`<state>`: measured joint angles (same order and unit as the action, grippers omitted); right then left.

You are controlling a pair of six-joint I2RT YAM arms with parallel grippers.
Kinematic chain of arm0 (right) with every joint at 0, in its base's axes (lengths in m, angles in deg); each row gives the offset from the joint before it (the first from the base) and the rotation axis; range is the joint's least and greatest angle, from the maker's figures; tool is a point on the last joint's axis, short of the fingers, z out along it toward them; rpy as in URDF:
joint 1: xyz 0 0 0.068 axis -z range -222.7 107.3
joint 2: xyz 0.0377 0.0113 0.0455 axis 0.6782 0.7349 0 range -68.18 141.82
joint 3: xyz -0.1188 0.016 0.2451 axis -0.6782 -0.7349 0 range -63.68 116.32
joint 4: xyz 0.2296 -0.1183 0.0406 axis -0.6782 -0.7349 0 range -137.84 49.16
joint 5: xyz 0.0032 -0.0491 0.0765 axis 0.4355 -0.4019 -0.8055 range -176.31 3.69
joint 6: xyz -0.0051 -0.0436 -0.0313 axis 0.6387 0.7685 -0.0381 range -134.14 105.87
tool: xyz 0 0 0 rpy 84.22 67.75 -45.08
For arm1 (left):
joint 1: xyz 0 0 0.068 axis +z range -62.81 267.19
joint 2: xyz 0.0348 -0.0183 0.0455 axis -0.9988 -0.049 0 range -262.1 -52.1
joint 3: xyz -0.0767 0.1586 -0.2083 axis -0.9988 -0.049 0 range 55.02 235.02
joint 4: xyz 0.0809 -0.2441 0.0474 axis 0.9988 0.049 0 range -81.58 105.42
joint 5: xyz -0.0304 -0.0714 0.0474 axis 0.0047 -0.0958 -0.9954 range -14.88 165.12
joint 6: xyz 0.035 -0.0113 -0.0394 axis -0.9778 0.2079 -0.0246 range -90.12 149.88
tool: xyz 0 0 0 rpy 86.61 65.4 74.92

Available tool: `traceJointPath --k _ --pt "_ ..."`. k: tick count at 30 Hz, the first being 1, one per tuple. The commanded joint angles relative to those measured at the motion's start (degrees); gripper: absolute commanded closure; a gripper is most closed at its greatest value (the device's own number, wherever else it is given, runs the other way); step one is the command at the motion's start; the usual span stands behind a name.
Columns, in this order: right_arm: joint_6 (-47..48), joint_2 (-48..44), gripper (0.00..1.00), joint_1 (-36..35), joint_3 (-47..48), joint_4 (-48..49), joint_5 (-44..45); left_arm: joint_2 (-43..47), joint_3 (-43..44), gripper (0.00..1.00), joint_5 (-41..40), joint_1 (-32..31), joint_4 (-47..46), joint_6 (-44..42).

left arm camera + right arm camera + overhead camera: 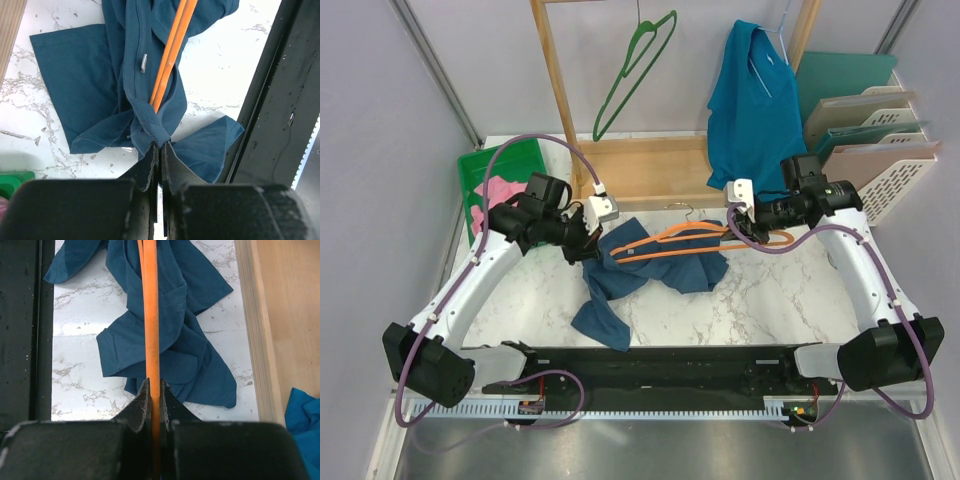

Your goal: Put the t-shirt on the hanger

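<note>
The dark navy t-shirt (655,275) lies crumpled on the marble table, partly lifted between the two arms. The orange hanger (705,237) is held level above it, one end pushed into the cloth. In the left wrist view my left gripper (160,145) is shut on a bunched fold of the t-shirt (90,85), and the hanger (172,55) runs into that fold just beyond the tips. My right gripper (155,384) is shut on the hanger (151,315) at its other end, with the t-shirt (190,355) draped underneath it.
A wooden rack (640,165) at the back carries a green hanger (638,70) and a teal shirt (752,100). A green bin (490,165) with a pink garment (498,190) stands at the back left. A file rack (880,140) stands at the right. A black rail (660,362) runs along the near edge.
</note>
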<state>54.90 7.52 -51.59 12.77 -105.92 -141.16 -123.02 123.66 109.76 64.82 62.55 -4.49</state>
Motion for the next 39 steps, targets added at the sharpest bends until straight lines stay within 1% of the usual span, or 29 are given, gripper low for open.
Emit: traceJointPath --k 1,4,6,9,10,11,13,16,18,20,24,27,30,32,33,34,35,36,37,38,39 --pt "0.39 -1.44 1.00 -0.26 2.03 2.95 -5.09 -0.01 2.46 0.96 -2.19 -0.39 -0.78 -2.28" --pt "6.43 -0.73 1.00 0.18 5.10 -3.72 -4.65 0.07 1.94 0.95 -5.88 -0.39 -3.76 -0.62" --pt "7.25 -0.12 1.00 0.71 6.69 -7.25 -4.74 -0.10 2.28 0.94 -7.38 -0.39 -4.73 0.09" --pt "6.03 -0.11 1.00 0.97 8.98 -7.70 -6.93 -0.28 3.95 0.93 -6.34 -0.57 -5.44 0.44" --pt "5.15 -0.20 1.00 0.97 9.25 -5.00 -7.46 -0.19 5.09 0.93 -6.16 -0.66 -5.44 0.36" --pt "-1.99 -0.46 1.00 0.97 8.99 -1.58 -7.73 -0.10 5.79 0.92 -5.81 -1.00 -5.26 0.18" --pt "-7.84 -0.91 1.00 1.15 8.20 5.45 -7.73 0.16 8.07 0.91 -4.66 -1.62 -4.21 -0.52" --pt "-9.97 -1.43 1.00 1.33 7.15 7.33 -8.87 -0.63 11.58 0.89 -5.19 -2.41 -3.07 -0.17" --pt "-11.63 -1.96 1.00 1.24 6.09 8.21 -9.05 -0.89 13.00 0.89 -4.05 -2.59 -1.14 -1.22" --pt "-15.05 -2.75 1.00 1.24 2.93 12.94 -7.13 -0.19 13.01 0.89 -3.26 -2.68 -0.17 -2.01" --pt "-13.32 -4.77 1.00 2.64 -1.99 14.19 -3.87 0.51 11.25 0.92 -3.87 -2.68 0.45 -1.76" --pt "-10.25 -6.44 1.00 5.01 -6.21 14.36 -5.09 1.30 10.20 0.96 -5.18 -2.59 0.63 -2.89" --pt "-10.76 -8.11 1.00 6.42 -11.04 18.22 -7.81 1.57 9.06 0.98 -6.60 -2.15 0.80 -4.38" --pt "-16.70 -10.64 1.00 6.25 -16.48 26.89 -10.09 1.48 9.23 0.98 -6.07 -1.98 0.72 -4.65" --pt "-21.87 -11.97 1.00 6.16 -22.07 33.20 -9.84 1.05 9.93 0.98 -5.89 -1.98 0.89 -4.65" --pt "-28.19 -13.29 1.00 5.81 -24.91 46.66 -9.40 0.69 10.45 0.98 -5.72 -1.98 1.59 -4.74" --pt "-36.08 -15.65 1.00 5.11 -27.46 52.54 -8.53 0.43 10.89 0.98 -5.80 -1.98 1.85 -4.48" --pt "-39.90 -16.63 1.00 4.84 -31.49 57.64 -8.17 -0.18 11.86 0.98 -5.72 -1.98 2.12 -4.48" --pt "-42.64 -17.42 1.00 4.49 -33.01 64.57 -8.17 -0.28 12.30 0.97 -5.72 -1.98 2.73 -4.39" --pt "-47.71 -18.65 1.00 3.71 -34.33 68.55 -7.91 -0.54 12.74 0.97 -5.11 -1.98 3.17 -4.65" --pt "-49.85 -19.18 1.00 3.18 -37.04 71.81 -7.03 -0.89 13.35 0.97 -4.84 -1.98 3.61 -4.65"
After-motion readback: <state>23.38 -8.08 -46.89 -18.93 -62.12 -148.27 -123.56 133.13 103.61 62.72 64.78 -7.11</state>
